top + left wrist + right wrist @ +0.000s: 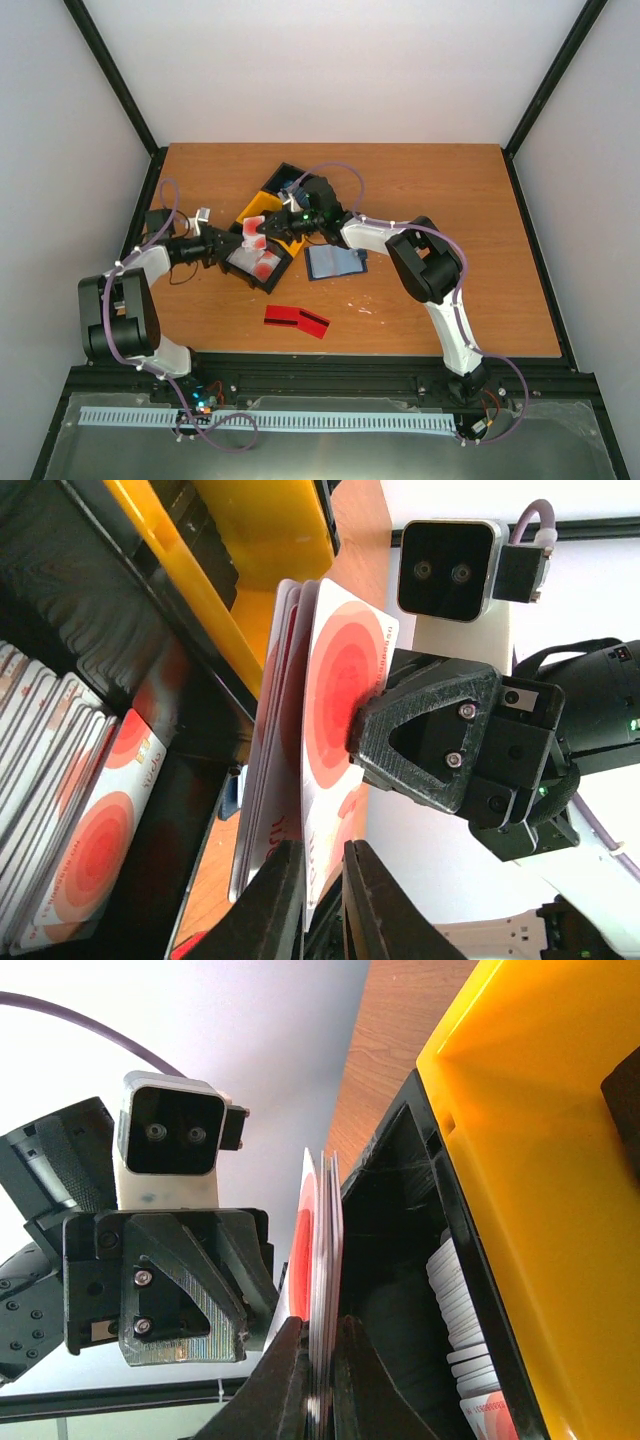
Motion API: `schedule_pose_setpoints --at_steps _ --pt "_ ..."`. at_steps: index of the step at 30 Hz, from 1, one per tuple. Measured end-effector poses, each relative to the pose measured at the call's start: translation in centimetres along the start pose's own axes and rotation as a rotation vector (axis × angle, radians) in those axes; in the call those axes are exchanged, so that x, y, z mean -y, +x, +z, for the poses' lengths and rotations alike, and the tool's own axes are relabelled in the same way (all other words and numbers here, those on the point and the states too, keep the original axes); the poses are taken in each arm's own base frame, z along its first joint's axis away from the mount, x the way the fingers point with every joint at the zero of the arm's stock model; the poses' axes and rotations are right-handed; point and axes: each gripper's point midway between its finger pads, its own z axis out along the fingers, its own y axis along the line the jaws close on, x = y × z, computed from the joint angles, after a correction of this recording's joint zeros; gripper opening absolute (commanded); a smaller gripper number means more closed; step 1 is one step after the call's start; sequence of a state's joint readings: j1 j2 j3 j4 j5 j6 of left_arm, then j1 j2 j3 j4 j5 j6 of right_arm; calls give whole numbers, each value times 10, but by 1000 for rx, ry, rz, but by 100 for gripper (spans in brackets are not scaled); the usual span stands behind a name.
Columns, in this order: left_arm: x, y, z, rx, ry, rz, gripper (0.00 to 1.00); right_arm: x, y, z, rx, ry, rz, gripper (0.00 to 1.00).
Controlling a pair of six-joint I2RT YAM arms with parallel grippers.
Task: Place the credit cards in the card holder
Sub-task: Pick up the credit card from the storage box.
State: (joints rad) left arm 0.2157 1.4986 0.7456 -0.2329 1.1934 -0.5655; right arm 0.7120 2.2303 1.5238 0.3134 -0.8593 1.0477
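We see both arms meeting over a black plastic bin [400, 1230] that sits against a yellow plastic bin [540, 1160] on the brown wooden table [430, 190]. Between them stands a thin stack of credit cards [345, 680], white-faced plastic rectangles printed with red rings, held upright on edge above the black bin. The left gripper [322, 850] has its fingers part open around one edge of this stack. The right gripper [318, 1325] pinches the same stack from the opposite side. More such cards lie in rows inside the black bin. The card holder [335, 262], a small blue folding wallet, lies open on the table just right of the bins, apart from both grippers. Two red cards with dark stripes lie flat nearer the arm bases.
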Motion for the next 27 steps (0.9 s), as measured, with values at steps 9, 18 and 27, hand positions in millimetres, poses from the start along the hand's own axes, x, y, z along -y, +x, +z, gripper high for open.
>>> schedule_pose_setpoints --at_steps 9,18,27 --pt "6 4 5 -13 20 -55 14 -6 -1 2 12 -16 9 3" --pt "2 8 10 -20 -11 -53 1 -7 -1 3 14 -16 4 5" --pt "-21 12 15 -40 -81 -14 0 16 8 10 1 13 -5 8"
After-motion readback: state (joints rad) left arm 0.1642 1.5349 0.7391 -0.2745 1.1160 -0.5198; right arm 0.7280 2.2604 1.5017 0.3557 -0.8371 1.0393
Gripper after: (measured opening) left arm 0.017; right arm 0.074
